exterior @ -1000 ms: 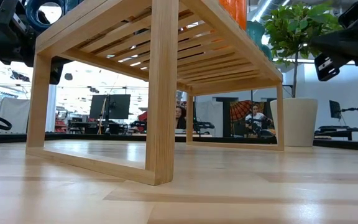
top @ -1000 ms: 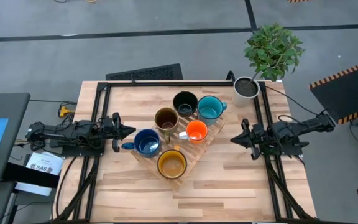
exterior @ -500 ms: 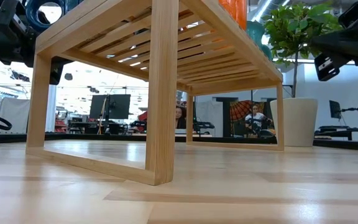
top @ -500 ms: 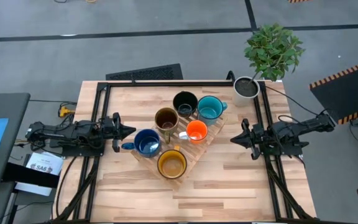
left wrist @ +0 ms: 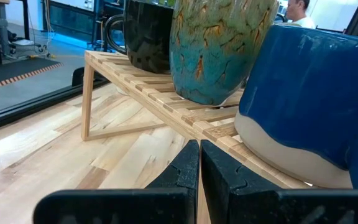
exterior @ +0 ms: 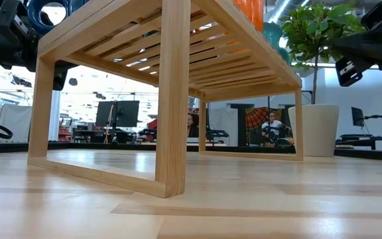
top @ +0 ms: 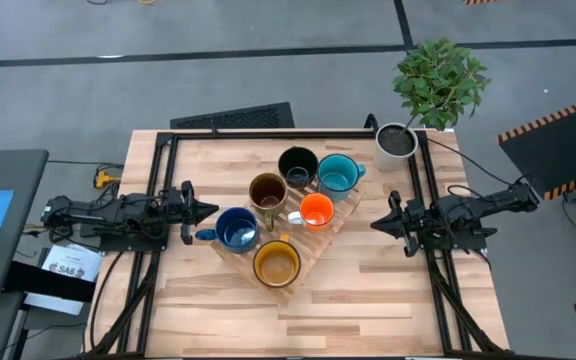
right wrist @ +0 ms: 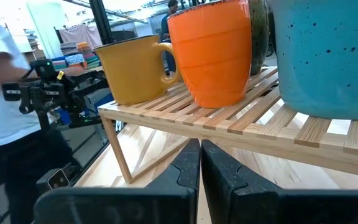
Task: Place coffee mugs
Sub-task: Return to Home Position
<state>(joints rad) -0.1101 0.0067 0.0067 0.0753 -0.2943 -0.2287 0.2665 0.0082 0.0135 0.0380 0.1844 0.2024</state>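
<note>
Six mugs stand upright on a slatted wooden rack at the table's middle: dark blue, olive-brown, black, teal, orange and yellow. My left gripper hovers shut at the table's left side, just short of the blue mug. My right gripper hovers shut at the right side, a little way from the rack, facing the orange mug, the yellow mug and the teal mug.
A white pot with a green plant stands at the table's far right corner. A black frame runs along the table's far and side edges. Bare wood lies near the front edge. People show in the room beyond.
</note>
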